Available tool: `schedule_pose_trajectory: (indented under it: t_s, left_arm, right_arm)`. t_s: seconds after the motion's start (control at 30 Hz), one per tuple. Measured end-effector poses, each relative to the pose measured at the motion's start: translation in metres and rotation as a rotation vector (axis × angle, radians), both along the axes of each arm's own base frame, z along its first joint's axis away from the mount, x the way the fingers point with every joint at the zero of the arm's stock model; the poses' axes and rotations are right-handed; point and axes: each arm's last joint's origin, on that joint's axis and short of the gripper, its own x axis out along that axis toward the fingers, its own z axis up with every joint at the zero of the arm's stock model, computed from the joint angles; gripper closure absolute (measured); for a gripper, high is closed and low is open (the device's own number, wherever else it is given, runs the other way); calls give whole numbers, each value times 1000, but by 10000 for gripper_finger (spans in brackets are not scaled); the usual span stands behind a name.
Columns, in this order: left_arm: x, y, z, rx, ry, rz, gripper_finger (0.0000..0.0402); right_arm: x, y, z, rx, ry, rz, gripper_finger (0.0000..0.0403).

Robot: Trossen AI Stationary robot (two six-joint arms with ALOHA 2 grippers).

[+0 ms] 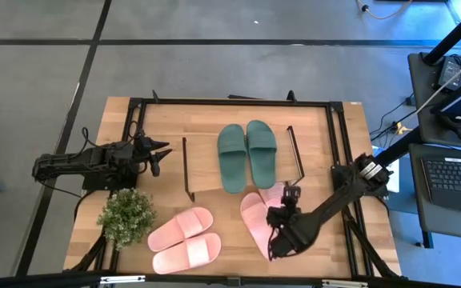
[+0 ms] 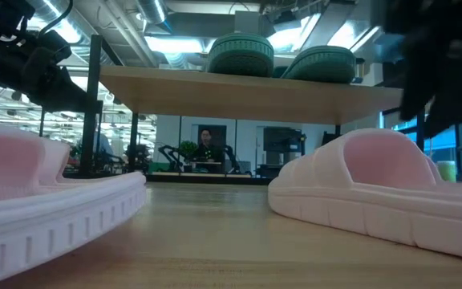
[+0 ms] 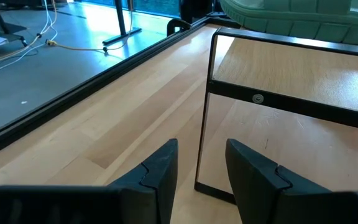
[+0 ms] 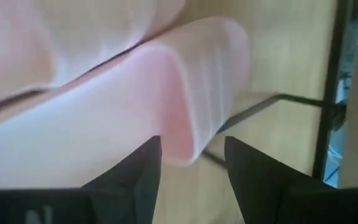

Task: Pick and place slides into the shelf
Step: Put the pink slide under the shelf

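Overhead, two dark green slides (image 1: 246, 154) lie side by side on the shelf (image 1: 242, 152), whose plank sits mid-surface (image 1: 350, 128) between black wire legs. One pink pair (image 1: 185, 240) lies on the surface near a small potted plant (image 1: 126, 214); another pink pair (image 1: 261, 220) lies just below the shelf, with my right gripper (image 1: 277, 240) over its upper end. My left gripper (image 1: 160, 156) waits by the shelf's left leg.

Level with the surface, the green slides (image 2: 283, 56) sit on the plank (a person stands far off in the room) and pink slides (image 2: 367, 189) fill both sides.

From my left wrist, my fingers (image 3: 160, 177) stand apart, holding nothing, facing the shelf's wire leg (image 3: 207, 112).

From my right wrist, my fingers (image 4: 142, 171) are spread with a pink slide's (image 4: 166, 106) edge just beyond them, not pinched.

No writing is readable anywhere.
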Motion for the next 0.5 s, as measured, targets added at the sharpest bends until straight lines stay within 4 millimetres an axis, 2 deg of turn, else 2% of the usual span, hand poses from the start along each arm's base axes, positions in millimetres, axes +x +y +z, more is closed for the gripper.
schedule_pose_trajectory:
  t_s: [0.23, 0.5]
  left_arm:
    - [0, 0, 0, -1, 0, 0, 274]
    - [0, 0, 0, -1, 0, 0, 274]
  right_arm:
    - [-17, 37, 19, 141, 23, 47, 226]
    - [-24, 66, 12, 338, -2, 150, 226]
